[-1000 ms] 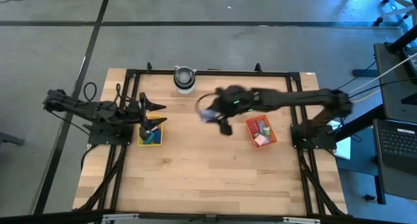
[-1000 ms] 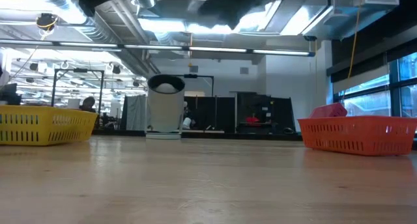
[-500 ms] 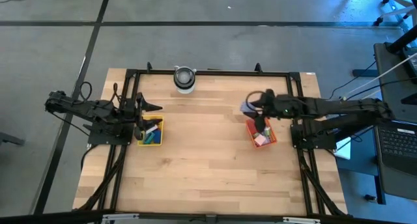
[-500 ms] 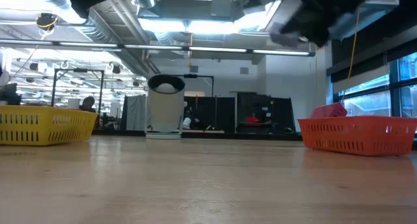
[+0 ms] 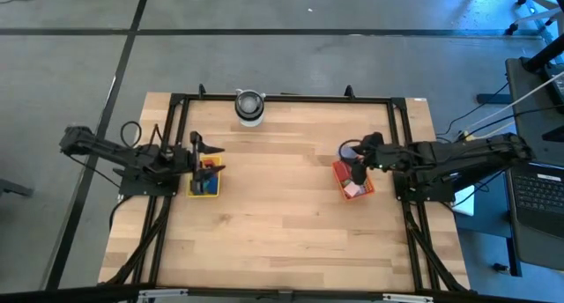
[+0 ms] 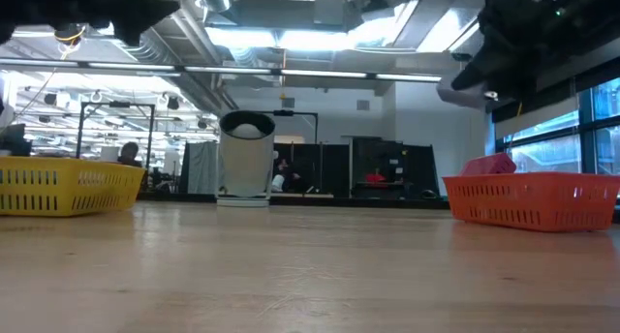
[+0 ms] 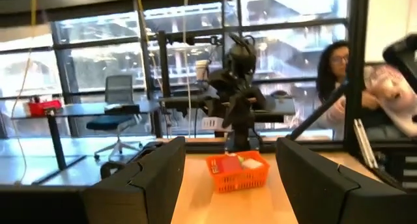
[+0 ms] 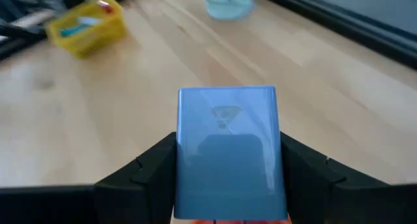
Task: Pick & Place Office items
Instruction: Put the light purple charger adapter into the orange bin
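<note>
One blue office item (image 8: 228, 149) fills the right wrist view, a flat block pinched on both sides by the right claw (image 5: 357, 168), whose fingers are held about half open by its width. A sliver of red shows just under the block, so I judge it hangs above the orange-red tray (image 5: 367, 190) and is not yet in it. That tray sits by the right edge of the desk (image 5: 282, 224) and already holds a few pieces, one pink (image 5: 354, 189).

A second ago this arm was stretched out over the middle of the desk, toward the far edge, with the same bluish piece at its tip. Half a second ago it was folding back. Now it has drawn in over the tray. For the task that means the carry is about finished: what remains for this piece is lowering it and letting go. The risk I see is the block catching the tray's rim, since it looks nearer the tray's far side than its middle.

Across the desk, by the left edge, the left claw (image 5: 201, 158) hovers over the yellow tray (image 5: 204, 194) with fingers spread wide and nothing between them; blue and green pieces lie inside.

Farthest off, the grey-white cylinder (image 5: 249, 107) stands at the far edge.
</note>
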You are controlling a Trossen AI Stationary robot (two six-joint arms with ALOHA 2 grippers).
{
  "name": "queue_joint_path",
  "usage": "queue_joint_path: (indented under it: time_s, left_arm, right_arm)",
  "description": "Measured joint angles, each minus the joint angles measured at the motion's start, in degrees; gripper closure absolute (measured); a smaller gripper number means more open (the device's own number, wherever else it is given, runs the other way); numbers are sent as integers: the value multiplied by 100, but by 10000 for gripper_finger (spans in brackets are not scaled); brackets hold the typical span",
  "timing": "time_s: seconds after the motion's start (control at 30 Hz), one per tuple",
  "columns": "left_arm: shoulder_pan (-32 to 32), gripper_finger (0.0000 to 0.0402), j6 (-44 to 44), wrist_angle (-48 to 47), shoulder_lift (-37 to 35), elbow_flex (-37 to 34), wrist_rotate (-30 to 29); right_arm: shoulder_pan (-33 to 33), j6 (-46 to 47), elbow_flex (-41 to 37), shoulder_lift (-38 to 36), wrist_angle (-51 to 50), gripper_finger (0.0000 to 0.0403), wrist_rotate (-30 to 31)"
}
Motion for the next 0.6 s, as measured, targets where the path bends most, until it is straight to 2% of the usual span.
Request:
queue_joint_path:
  time_s: [0.2,0.4,0.6]
  left_arm:
    - [188,167,-699,73,-98,-350,-277]
    - [214,167,-682,147,-128,-354,-199]
    - [212,167,-739,58,-143,-354,-195]
  right_arm:
    - [9,918,-3,0,-1019,193,207]
    - [262,1671,-2,2,-1724,193,314]
    - [498,2358,-358,82,-1665,193,356]
